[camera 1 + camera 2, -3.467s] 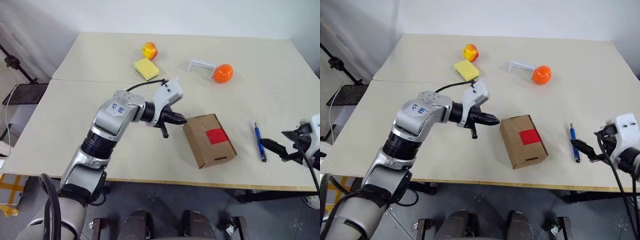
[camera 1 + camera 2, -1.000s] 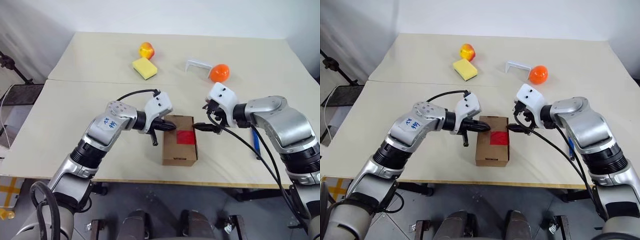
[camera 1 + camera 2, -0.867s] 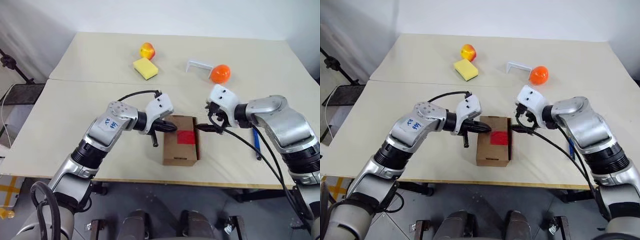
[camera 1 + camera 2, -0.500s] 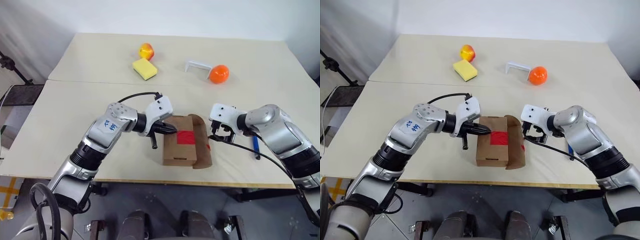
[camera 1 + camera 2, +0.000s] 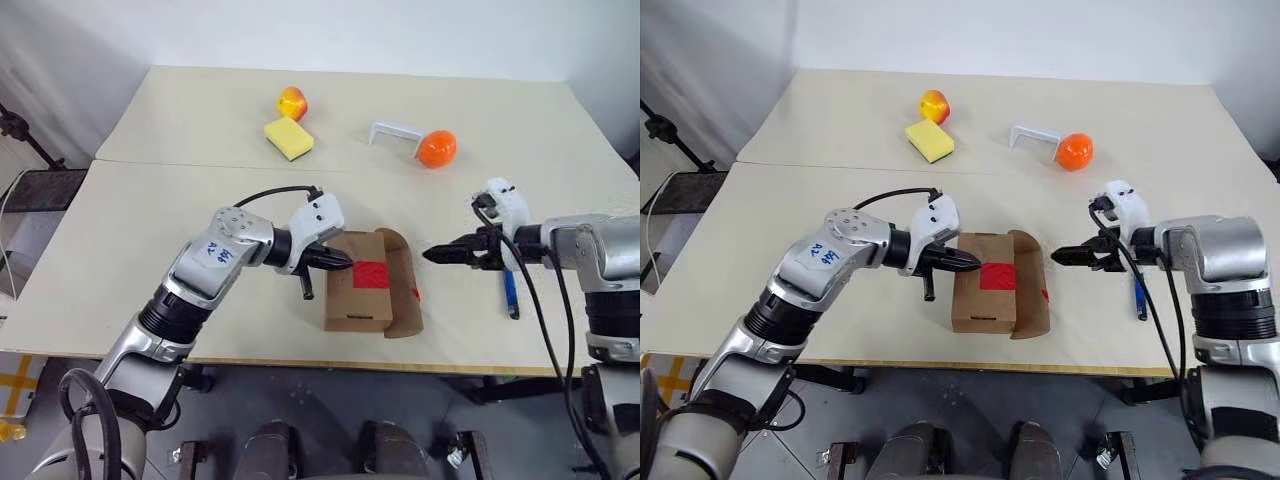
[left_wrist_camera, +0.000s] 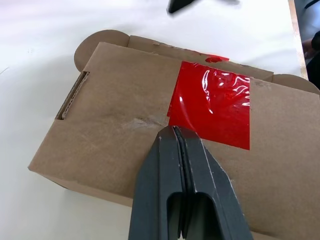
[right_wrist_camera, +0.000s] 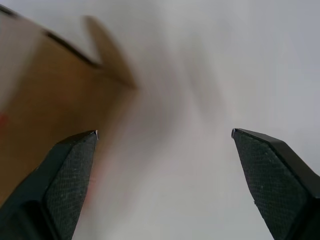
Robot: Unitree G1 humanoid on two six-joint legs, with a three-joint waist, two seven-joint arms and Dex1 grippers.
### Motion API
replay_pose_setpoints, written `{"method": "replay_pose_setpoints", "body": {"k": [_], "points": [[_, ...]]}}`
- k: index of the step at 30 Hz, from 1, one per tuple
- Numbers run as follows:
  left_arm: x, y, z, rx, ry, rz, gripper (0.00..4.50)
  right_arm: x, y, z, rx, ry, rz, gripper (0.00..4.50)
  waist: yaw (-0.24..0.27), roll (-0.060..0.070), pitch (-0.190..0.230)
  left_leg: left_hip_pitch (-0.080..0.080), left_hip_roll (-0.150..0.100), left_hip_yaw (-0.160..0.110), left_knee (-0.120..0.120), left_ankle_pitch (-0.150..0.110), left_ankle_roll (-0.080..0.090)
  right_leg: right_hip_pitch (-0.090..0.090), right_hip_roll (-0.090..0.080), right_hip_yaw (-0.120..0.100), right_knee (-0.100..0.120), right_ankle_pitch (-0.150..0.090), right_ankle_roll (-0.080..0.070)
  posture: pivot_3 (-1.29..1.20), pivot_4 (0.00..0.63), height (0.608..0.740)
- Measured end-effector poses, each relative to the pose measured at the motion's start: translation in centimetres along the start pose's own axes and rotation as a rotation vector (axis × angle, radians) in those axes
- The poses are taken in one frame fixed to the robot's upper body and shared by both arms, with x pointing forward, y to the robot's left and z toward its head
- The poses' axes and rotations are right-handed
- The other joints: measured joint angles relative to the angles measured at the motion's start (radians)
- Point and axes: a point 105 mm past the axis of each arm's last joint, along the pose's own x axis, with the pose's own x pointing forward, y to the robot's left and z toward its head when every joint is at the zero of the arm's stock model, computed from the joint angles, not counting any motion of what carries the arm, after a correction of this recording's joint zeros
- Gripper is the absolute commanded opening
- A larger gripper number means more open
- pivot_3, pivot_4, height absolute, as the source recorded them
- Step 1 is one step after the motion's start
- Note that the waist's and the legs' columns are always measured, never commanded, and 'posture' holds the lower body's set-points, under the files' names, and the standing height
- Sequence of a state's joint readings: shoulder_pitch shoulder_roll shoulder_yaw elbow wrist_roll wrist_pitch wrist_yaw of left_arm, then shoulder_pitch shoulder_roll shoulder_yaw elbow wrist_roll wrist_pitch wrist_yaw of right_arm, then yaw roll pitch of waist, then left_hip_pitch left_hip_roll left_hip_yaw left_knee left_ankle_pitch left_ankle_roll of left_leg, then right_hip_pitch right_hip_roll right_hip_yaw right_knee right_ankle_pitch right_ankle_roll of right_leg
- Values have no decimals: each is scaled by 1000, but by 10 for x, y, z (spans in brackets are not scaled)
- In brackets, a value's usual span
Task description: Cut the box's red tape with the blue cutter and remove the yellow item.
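One oblong cardboard box (image 5: 368, 282), perhaps creased.

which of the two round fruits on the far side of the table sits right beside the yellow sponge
The yellow-red apple, just behind the yellow sponge. The orange fruit lies apart, next to the white handle.

My arms are silver-grey with black joints; a blue-scribbled white label marks the left forearm (image 5: 222, 252). Behind each pair of black fingers: a white camera block, looping black cable.
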State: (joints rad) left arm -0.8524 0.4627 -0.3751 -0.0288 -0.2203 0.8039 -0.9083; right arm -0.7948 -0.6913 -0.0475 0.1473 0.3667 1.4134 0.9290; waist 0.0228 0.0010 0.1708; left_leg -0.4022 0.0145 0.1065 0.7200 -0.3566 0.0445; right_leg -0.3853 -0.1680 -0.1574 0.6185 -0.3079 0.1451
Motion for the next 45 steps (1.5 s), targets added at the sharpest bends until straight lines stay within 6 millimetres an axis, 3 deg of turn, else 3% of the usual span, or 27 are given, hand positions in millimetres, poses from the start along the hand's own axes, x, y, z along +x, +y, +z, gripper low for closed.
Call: {"method": "replay_pose_setpoints", "body": {"k": [3, 14, 18, 28, 29, 36, 42, 45], "points": [[2, 0, 1, 8, -4, -5, 0, 13, 3, -6, 74, 33, 51, 4475, 2, 0, 0, 0, 0, 0, 0, 0, 0, 0, 0, 0, 0, 0, 0, 0, 150, 740], [1, 4, 1, 31, 8, -2, 0, 33, 16, 2, 147, 51, 170, 4475, -16, 0, 0, 2, 0, 0, -2, 1, -1, 0, 0, 0, 1, 0, 0, 0, 150, 740], [1, 5, 1, 37, 8, 1, 0, 38, 20, 1, 150, 56, 185, 3673, -26, 0, 0, 3, 0, 0, -3, 1, -2, 0, 0, 0, 2, 0, 0, 0, 150, 740], [2, 4, 2, 47, 2, -6, 0, 47, 22, -8, 215, 105, 163, 198, -24, 0, 0, 2, 0, -1, -3, 1, -2, -1, 0, 0, 2, 0, 0, 0, 150, 740], [2, 4, 2, 47, 2, -6, 0, 47, 23, -8, 221, 101, 168, 88, -24, 0, 0, 2, 0, -1, -3, 1, -2, -1, 0, 0, 2, 0, 0, 0, 150, 740], [2, 3, 2, 57, -8, 1, 0, 38, 27, 1, 227, 95, 101, 88, -23, 1, 0, -1, 0, 0, -3, 1, -2, -5, 0, 1, 3, 0, 0, 0, 150, 740], [1, 4, 0, 64, -17, 13, 0, 6, 35, 22, 87, 24, 51, 88, -24, 1, 0, -1, 0, -1, -4, 1, -2, -6, 0, 1, 3, 0, 0, 0, 150, 740], [1, 4, -1, 69, -18, 19, 0, -10, 53, 36, -6, -3, 58, 88, -24, 1, 0, -1, 0, 0, -4, 1, -2, -6, 0, 1, 3, 0, 0, 0, 150, 740]]}}
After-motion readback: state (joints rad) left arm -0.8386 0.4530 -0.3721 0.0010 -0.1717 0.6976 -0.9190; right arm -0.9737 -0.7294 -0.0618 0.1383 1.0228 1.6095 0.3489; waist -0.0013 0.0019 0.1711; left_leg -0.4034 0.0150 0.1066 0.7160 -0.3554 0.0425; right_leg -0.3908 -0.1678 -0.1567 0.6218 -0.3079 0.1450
